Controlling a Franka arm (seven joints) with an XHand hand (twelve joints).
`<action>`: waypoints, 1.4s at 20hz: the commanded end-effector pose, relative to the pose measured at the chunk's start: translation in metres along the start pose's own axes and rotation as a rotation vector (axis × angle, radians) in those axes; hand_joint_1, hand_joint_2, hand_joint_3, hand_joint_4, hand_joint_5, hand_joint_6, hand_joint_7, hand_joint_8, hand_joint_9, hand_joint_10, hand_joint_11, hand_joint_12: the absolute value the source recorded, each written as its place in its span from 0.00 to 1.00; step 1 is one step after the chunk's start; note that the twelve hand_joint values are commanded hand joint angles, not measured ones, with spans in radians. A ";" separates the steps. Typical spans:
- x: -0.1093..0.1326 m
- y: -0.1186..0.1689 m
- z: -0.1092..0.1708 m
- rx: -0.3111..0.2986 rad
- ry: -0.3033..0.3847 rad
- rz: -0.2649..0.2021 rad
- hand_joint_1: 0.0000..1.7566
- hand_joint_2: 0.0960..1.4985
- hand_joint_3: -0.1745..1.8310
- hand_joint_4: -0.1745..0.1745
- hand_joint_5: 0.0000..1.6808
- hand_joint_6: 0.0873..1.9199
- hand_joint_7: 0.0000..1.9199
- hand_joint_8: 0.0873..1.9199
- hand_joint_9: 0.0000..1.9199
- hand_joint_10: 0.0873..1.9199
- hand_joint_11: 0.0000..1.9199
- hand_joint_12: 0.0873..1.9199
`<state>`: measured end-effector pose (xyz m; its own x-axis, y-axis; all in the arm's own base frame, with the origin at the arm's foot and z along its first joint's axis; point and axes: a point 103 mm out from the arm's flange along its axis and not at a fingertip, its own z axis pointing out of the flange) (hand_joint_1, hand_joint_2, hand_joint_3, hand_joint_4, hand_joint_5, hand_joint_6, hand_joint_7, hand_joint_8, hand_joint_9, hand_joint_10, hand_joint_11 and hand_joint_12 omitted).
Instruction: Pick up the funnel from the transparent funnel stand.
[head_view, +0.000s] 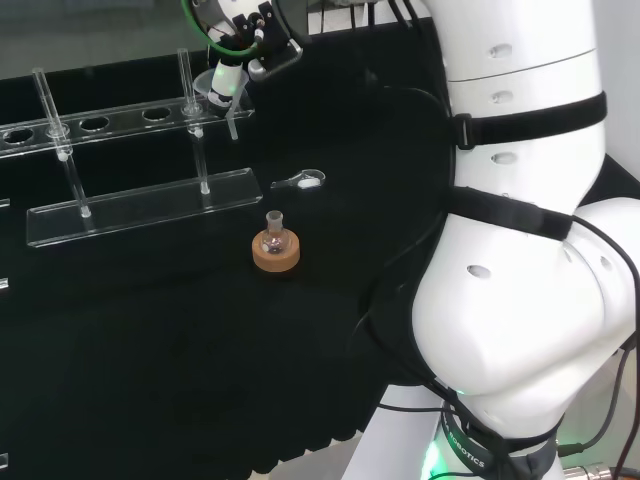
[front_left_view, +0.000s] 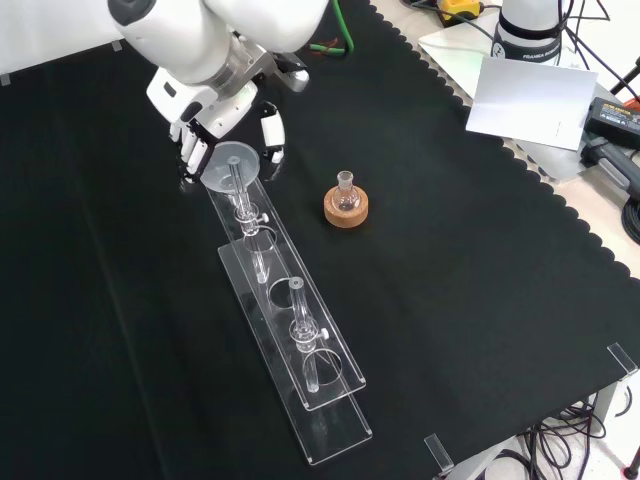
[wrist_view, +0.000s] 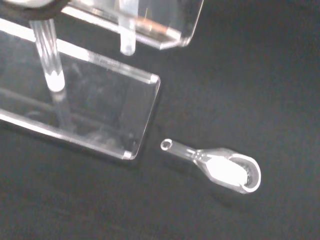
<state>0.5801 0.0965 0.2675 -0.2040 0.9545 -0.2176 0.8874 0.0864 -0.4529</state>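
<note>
The clear funnel (front_left_view: 232, 165) sits at the far end of the transparent stand (front_left_view: 300, 370) in the front view, its round mouth facing up. Its stem runs down through the stand's top bar. The hand (front_left_view: 215, 105) comes down over it, with black and white fingers (front_left_view: 271, 137) curled on both sides of the funnel's rim. In the head view the funnel (head_view: 224, 92) is at the right end of the stand's upper bar (head_view: 100, 122), under the hand (head_view: 240, 45). In the wrist view the stem tip (wrist_view: 128, 44) pokes below the bar.
A small round flask (head_view: 275, 238) stands on a cork ring (front_left_view: 346, 212) near the stand. A little clear glass piece (head_view: 305, 181) lies on the black cloth beside the stand's base plate (wrist_view: 110, 115). Cables and boxes lie beyond the cloth's edge at the front view's top right.
</note>
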 end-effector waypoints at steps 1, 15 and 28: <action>-0.004 -0.012 -0.018 -0.227 -0.012 0.040 0.39 0.46 0.33 0.51 0.45 0.09 0.46 0.29 0.56 0.17 0.38 0.62; -0.016 -0.077 -0.066 -0.302 -0.006 0.089 0.41 0.48 0.33 0.50 0.50 0.28 0.52 0.29 0.64 0.14 0.41 0.61; -0.011 -0.166 -0.044 -0.299 0.065 0.155 0.41 0.48 0.34 0.50 0.49 0.30 0.52 0.29 0.65 0.13 0.42 0.61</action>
<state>0.5141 0.0974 0.3772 -0.1117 0.9648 -0.2382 0.9863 0.0784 -0.1450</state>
